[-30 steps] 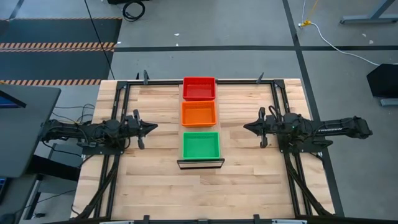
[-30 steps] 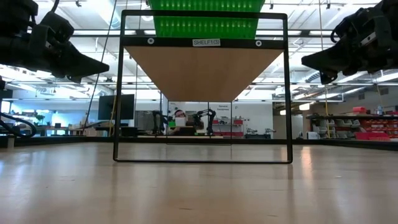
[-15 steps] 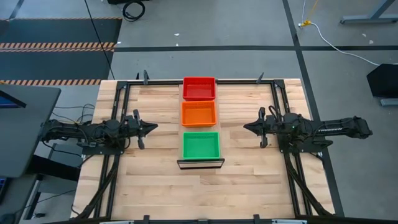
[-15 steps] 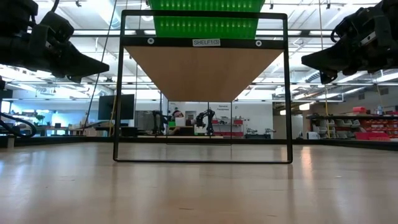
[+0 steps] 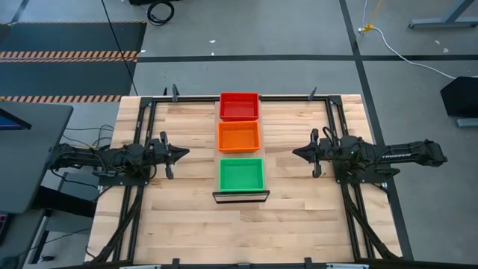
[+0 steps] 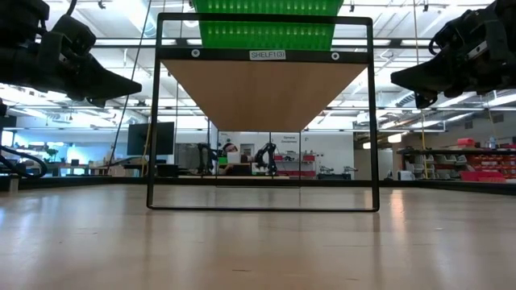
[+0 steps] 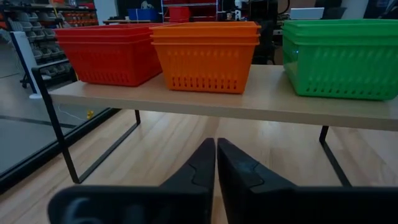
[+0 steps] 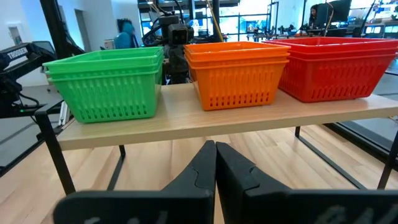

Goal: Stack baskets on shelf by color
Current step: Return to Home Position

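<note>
Baskets of small rectangular mesh plastic sit in three stacks, sorted by colour, on the long pale wooden shelf. Seen from overhead, the red baskets are at the top centre of the frame. The orange baskets are just below them, and the green baskets are lowest, by the shelf's dark front edge. The stacks stand in one line, near each other, with narrow gaps between them. From the wrist cameras, each stack shows several nested rims. The shelf is raised on thin black metal legs above the slatted wooden table. In the low view a small white label sits on its front edge, at the top centre of the frame.

The left hand hangs at the middle left of the overhead frame, pointing toward the shelf and well apart from it. Its two dark fingers are pressed together with nothing between them. The right hand mirrors it at the middle right, also clear of the shelf, its fingers likewise pressed together and empty.
</note>
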You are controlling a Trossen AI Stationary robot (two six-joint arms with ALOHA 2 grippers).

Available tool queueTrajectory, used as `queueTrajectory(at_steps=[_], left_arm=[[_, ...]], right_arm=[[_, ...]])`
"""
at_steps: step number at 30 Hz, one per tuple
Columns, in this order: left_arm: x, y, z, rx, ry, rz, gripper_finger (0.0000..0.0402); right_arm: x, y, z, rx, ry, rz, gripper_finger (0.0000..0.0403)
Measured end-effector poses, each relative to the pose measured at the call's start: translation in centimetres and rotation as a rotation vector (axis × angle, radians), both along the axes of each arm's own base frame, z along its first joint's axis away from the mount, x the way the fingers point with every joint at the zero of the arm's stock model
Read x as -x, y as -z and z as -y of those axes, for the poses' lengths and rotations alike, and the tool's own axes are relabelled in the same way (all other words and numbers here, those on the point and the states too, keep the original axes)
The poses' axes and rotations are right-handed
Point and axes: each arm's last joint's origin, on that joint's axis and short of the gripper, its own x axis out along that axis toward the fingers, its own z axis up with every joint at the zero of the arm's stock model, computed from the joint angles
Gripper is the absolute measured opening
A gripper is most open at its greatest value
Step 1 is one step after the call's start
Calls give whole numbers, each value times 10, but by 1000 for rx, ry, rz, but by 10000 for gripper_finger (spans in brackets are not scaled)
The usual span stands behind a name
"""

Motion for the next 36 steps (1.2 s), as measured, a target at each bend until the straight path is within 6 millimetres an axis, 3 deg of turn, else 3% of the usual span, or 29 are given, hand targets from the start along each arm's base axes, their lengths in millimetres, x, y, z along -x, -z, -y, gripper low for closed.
queueTrajectory(at_steps=[36], left_arm=[[0, 0, 0, 0, 0, 0, 22]], right_arm=[[0, 0, 0, 0, 0, 0, 11]])
